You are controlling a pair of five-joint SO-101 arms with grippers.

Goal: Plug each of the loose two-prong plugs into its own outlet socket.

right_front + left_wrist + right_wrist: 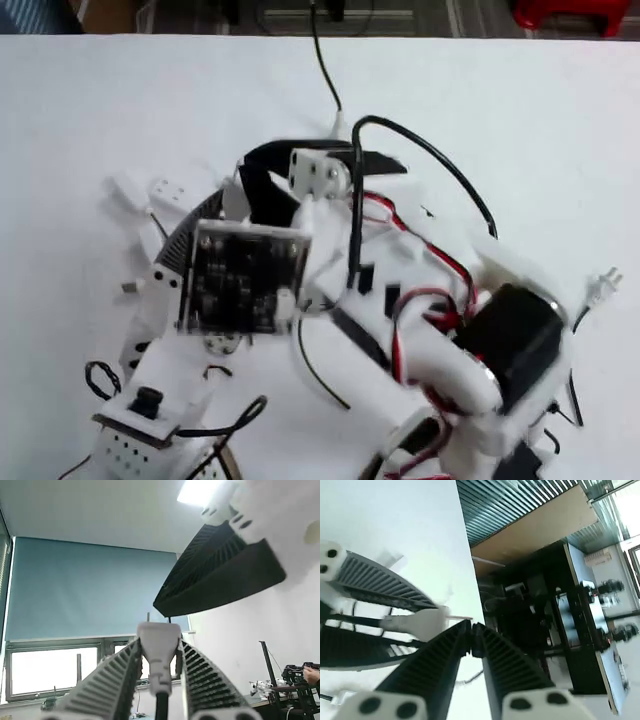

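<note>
A: High view first. Spotting a loose white two-prong plug (603, 285) on a thin black cord, lying on the white tabletop (520, 110). Well apart from a white block w/ small dark holes (165, 192), prob. the outlet strip, can't confirm. Seeing both arms bunched together between the two.

B: Noted. Can't sort which arm is which from up there. Left wrist view?

A: Showing the left gripper (159, 641) clamped on a white two-prong plug (159, 655). Ribbed grey fingers (120, 675) on both flanks, prongs aimed away from the cam, cord running back toward it. Looking up at ceiling & window, so prob. tilted up, away from the table. Also catching a black ribbed finger of the other arm (220, 575) just above.

B: Right wrist view?

A: Showing the right gripper (471, 630) w/ black tips pressed together and nothing visible between them, so closed & empty. Sitting just beside the prongs of that same plug (420, 621).

B: Risks from here?

A: Several, at a guess. Could knock the prongs w/ those closed right tips and twist the plug in its grip, so misaligned at the socket. Could snag a cord, given how crowded the arms are. Needs a big re-aim down to the strip too. Might drag cable across the table on the way. Looks early in the task: one plug gripped, one loose.
</note>
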